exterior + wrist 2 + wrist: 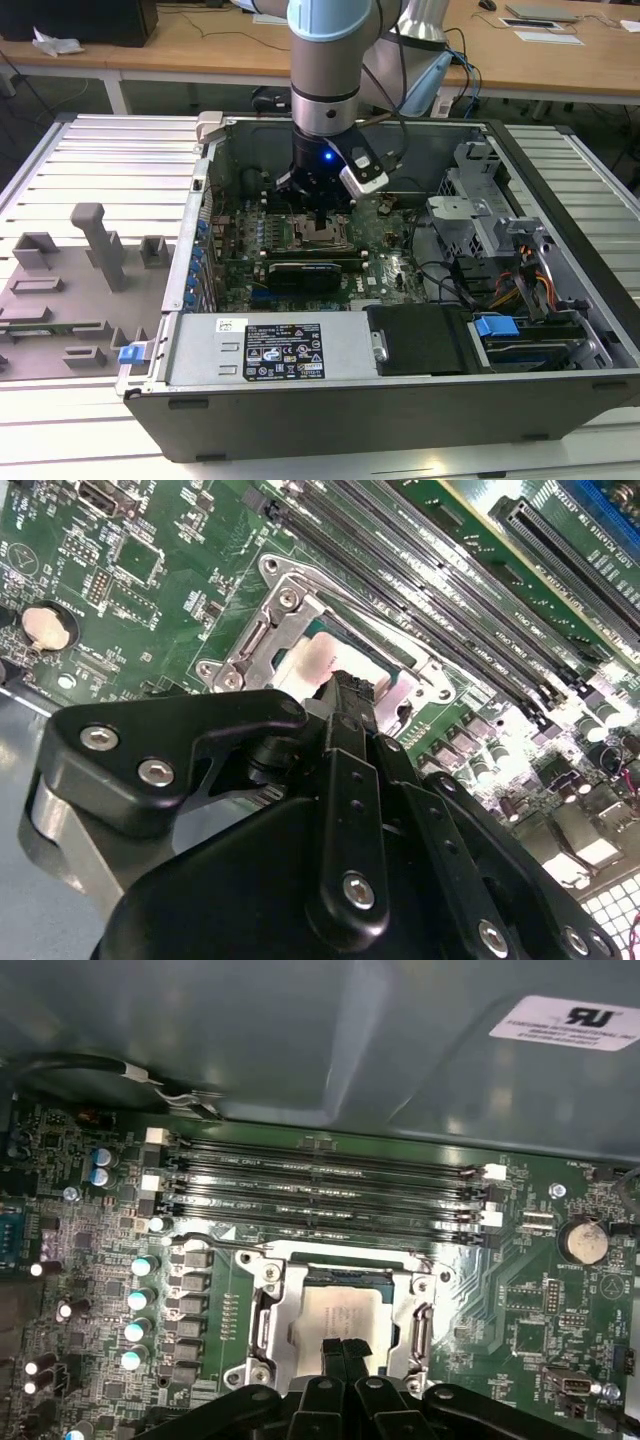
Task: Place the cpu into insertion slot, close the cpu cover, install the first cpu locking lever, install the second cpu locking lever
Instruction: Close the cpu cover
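Note:
The cpu [340, 1310] lies flat in the insertion slot [322, 234] on the green motherboard, pale metal face up. The cpu cover [268, 1322], a silver frame, lies down around it, and the chip [308, 664] shows through its window. My gripper [345, 1352] stands just above the chip's near edge with its two black fingers pressed together and nothing between them. In the second wrist view the gripper [352, 686] hangs over the chip's face. A thin metal rod [215, 1242] runs along one side of the socket; whether it is latched is unclear.
The motherboard [390, 250] sits deep inside an open computer case [560, 300], whose walls close in around the arm. Long memory slots [330, 1185] run beside the socket. A black card [310, 272] stands in front. A grey fixture tray [80, 270] lies at the exterior view's left.

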Robot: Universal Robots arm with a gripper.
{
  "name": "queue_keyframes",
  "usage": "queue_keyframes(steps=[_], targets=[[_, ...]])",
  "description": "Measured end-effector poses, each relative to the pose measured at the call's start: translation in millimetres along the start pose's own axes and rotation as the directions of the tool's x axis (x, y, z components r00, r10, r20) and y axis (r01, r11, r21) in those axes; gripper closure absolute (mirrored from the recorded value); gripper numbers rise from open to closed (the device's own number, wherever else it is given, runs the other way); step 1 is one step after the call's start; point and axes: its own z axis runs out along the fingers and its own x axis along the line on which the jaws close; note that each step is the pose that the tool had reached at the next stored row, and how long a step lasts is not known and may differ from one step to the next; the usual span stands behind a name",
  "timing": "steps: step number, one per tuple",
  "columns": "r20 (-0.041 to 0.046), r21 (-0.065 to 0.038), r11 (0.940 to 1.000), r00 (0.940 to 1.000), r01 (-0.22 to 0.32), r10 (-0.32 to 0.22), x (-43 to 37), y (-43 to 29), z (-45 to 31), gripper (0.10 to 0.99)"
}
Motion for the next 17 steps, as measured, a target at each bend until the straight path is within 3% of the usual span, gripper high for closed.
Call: queue_keyframes(steps=[4,17], targets=[[0.011,0.0,1.0,0.9999,0.0,0.0,14.1,1.2,2.6,0.98],[0.0142,-0.006,1.0,0.9999,0.001,-0.001,26.9,1.7,15.4,0.98]])
